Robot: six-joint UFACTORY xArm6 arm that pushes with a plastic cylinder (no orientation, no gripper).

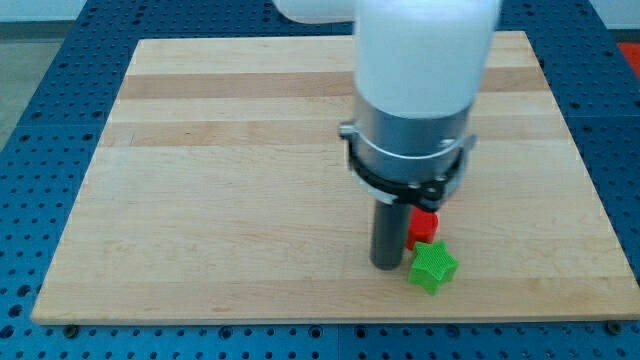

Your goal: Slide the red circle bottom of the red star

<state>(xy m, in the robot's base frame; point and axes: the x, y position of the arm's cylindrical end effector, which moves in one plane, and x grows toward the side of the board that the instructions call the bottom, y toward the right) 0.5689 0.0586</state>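
My tip rests on the wooden board near the view's bottom, right of centre. A red block sits just to the tip's right, touching or nearly touching the rod; the rod and the arm hide much of it, so I cannot tell its shape. A green star lies just below the red block and to the right of the tip, close to the board's bottom edge. No second red block shows; the arm's wide body may hide it.
The board is edged by a blue perforated table on all sides. The arm's white and grey body covers the board's upper middle right.
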